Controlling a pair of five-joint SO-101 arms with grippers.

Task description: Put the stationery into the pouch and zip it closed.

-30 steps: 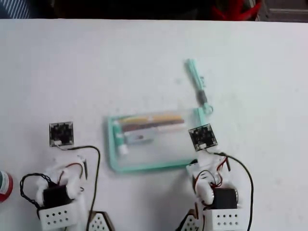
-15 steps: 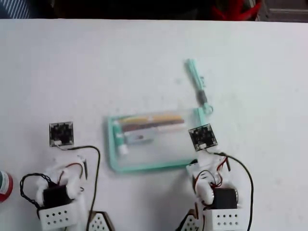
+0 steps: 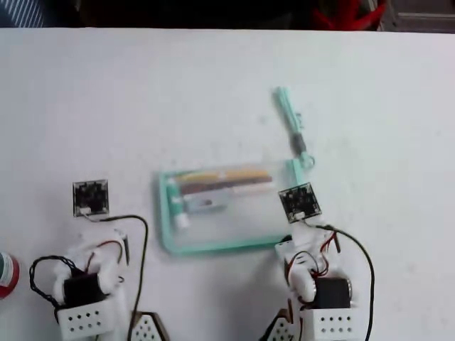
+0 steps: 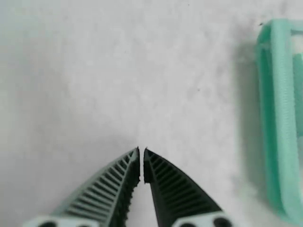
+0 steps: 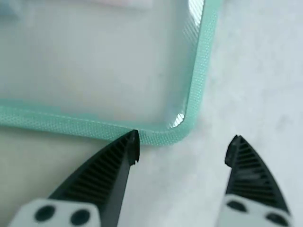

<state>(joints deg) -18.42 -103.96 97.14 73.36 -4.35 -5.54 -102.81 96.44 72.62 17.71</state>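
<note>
Nearest the viewer, the left fingers [image 4: 118,184] are clenched tip to tip on nothing, over bare white tabletop [image 3: 142,92], well to the left of the pouch [image 3: 234,213]. From the left wrist, the pouch's teal short edge [image 4: 279,118] is partly cut off at the side.

The right fingers [image 5: 106,175] are spread apart and empty, poised at the pouch's near right corner. One fingertip meets the teal border [image 5: 199,85] and the other lies just off the corner over the tabletop. Whether the first tip touches the border cannot be told.

The clear pouch lies flat between the two arms, with the stationery [image 3: 220,181] inside along its far long side. The separate pieces blur together. Whether the zip is closed is hard to make out.

Beyond the pouch's far right corner, a teal strap [image 3: 288,114] stretches away across the tabletop.
</note>
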